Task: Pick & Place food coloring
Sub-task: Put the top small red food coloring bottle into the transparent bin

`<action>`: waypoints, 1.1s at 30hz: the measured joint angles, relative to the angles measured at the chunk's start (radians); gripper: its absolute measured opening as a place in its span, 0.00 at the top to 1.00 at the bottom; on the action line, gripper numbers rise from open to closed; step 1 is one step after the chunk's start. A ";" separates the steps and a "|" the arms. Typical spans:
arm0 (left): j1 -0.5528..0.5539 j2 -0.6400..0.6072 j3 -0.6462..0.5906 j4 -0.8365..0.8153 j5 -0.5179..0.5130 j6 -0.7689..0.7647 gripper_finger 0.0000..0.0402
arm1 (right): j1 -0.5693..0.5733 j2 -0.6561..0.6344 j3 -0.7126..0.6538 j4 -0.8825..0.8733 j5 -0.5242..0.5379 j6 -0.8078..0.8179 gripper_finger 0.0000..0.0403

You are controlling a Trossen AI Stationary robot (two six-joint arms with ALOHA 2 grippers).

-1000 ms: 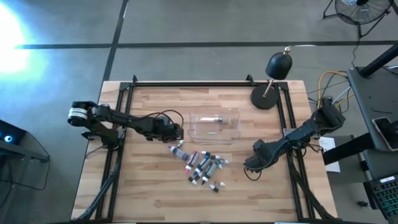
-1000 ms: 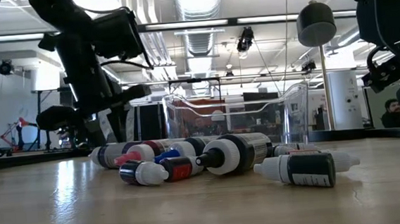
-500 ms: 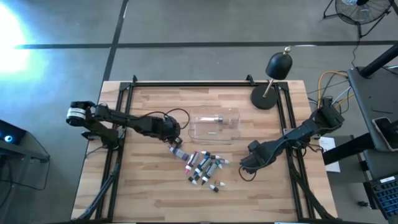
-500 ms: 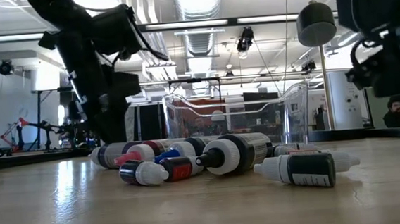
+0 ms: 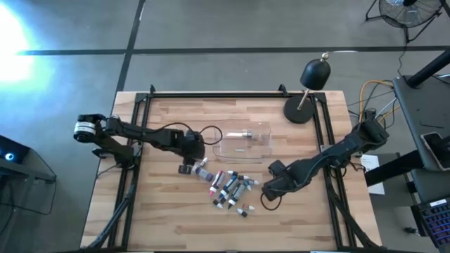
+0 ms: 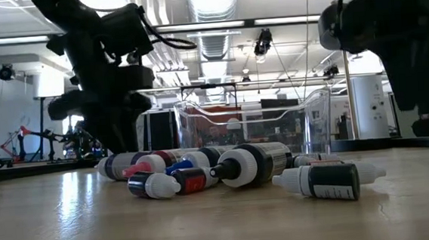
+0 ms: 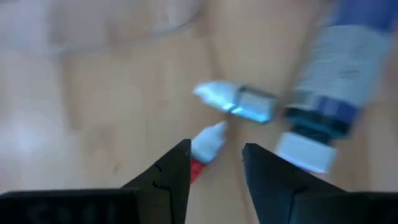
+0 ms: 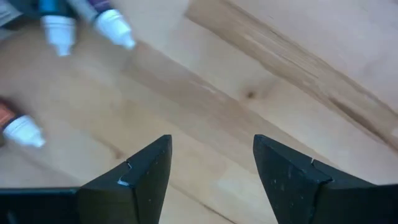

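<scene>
Tiny food coloring bottles (image 5: 229,188), roughly a dozen, lie clustered mid-table on the wooden slat tabletop (image 5: 162,211), just near of the clear rectangular plastic tray (image 5: 242,140), which holds one more. Bare wood all round the pile. Left gripper (image 5: 185,167) at the pile's left edge, fingers (image 7: 171,177) parted around a red bottle's white tip (image 7: 208,140), not clamped. Right gripper (image 5: 267,199) at the pile's right edge, fingers spread, empty. One black desk lamp (image 5: 306,90) at far right.

Both arms showing dark, near-black, jointed links. Left arm (image 5: 140,135) wearing pale silver-white ring near base, thin black cable looping off forearm. Right arm (image 5: 330,156) looking all dark. Fingers (image 8: 134,180) showing matte black, angular, wedge-like; possibly faint seam lines on inner faces.
</scene>
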 joint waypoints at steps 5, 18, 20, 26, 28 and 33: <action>-0.001 0.005 0.000 0.015 0.066 0.134 0.70 | 0.000 0.000 0.016 -0.002 -0.001 0.030 0.46; 0.011 0.077 0.000 0.061 0.034 0.317 0.70 | 0.000 0.000 -0.025 0.006 -0.001 0.040 0.46; 0.010 0.098 0.000 0.061 -0.002 0.326 0.70 | 0.000 0.000 -0.027 0.006 -0.001 0.018 0.46; 0.019 0.122 0.009 0.062 -0.039 0.304 0.70 | 0.000 -0.001 -0.033 0.005 -0.001 -0.046 0.46; 0.025 0.121 0.009 0.061 -0.037 0.295 0.70 | 0.000 -0.001 -0.034 0.005 -0.001 -0.065 0.46; 0.033 0.109 0.025 0.025 -0.048 0.271 0.70 | 0.000 -0.001 -0.038 0.003 0.000 -0.101 0.46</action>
